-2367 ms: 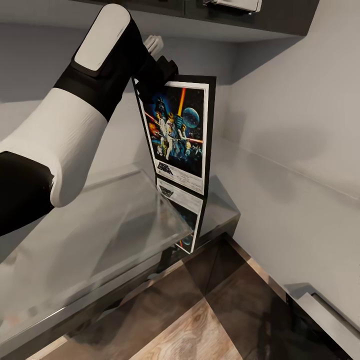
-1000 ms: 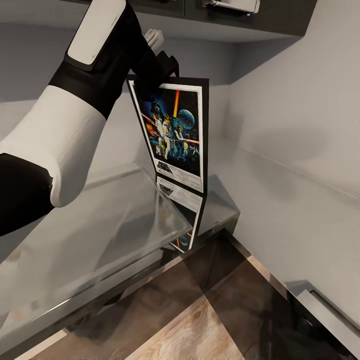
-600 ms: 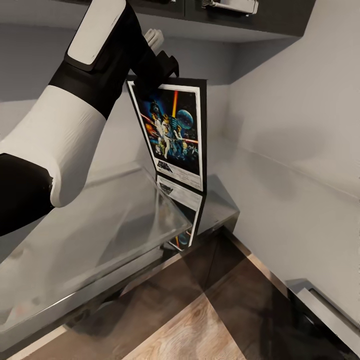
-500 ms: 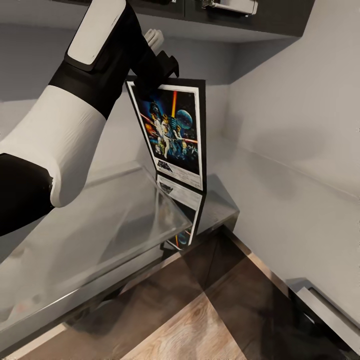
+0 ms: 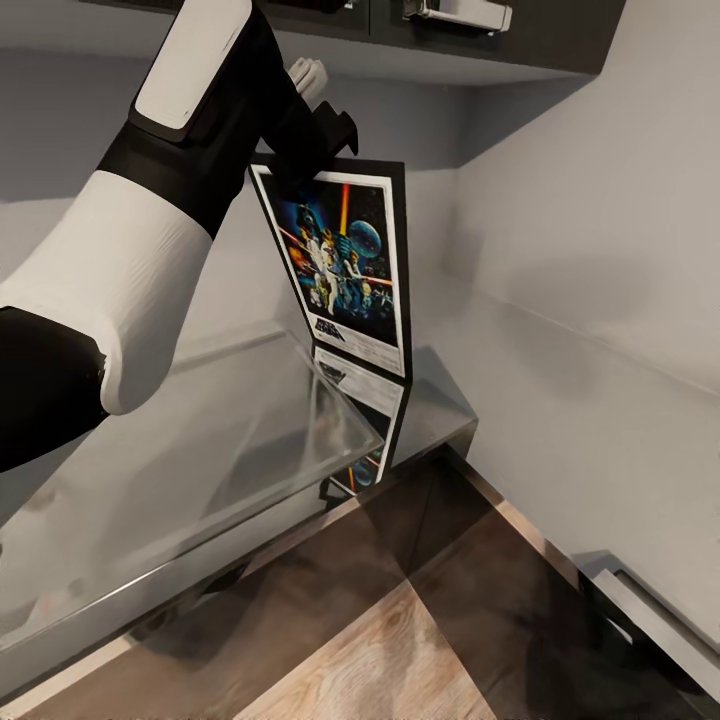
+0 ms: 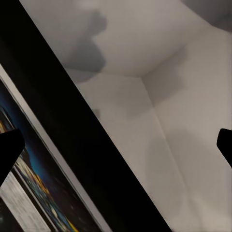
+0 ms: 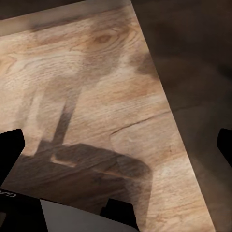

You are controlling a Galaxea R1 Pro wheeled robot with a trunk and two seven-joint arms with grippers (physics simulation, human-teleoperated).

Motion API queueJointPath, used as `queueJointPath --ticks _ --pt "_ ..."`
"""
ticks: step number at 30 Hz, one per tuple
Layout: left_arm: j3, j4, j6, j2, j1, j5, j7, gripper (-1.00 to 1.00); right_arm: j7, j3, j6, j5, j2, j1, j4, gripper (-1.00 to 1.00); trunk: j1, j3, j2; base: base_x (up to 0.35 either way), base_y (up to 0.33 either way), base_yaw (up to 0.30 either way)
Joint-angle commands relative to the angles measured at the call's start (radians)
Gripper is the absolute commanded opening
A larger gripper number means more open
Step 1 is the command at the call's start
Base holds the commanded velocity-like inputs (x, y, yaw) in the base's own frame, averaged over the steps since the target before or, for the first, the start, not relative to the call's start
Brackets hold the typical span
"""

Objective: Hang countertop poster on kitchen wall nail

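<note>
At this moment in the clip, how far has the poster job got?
Pickup isn't done yet: the poster still stands on the kitchen countertop, the open left gripper at its top edge, with its reflection on the glossy slab. In hand: getting the left gripper onto its top edge to grasp it. Left: hanging it; no nail can be made out.

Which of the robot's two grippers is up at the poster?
The left gripper, at the top edge of the poster above the countertop; the right gripper faces wooden floor instead.
</note>
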Motion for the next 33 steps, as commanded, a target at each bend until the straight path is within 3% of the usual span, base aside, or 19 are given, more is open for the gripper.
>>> queueJointPath --ticks 1,29,33 --pt "-0.001 0.000 0.005 0.000 -0.001 0.003 0.005 1.00 -0.009 0.008 -0.001 0.001 -0.001 -0.001 0.000 1.00 0.000 -0.001 0.000 -0.021 0.000 0.000" --pt "-0.001 0.000 0.005 0.000 0.000 0.004 0.007 1.00 -0.009 0.008 -0.001 0.001 -0.001 -0.001 0.000 1.00 0.000 -0.001 0.000 -0.019 0.000 0.000" --pt "-0.001 0.000 0.004 0.000 -0.001 0.004 0.051 1.00 -0.009 0.008 -0.001 0.001 -0.001 0.000 0.000 1.00 0.000 -0.001 0.000 -0.084 0.000 0.000"
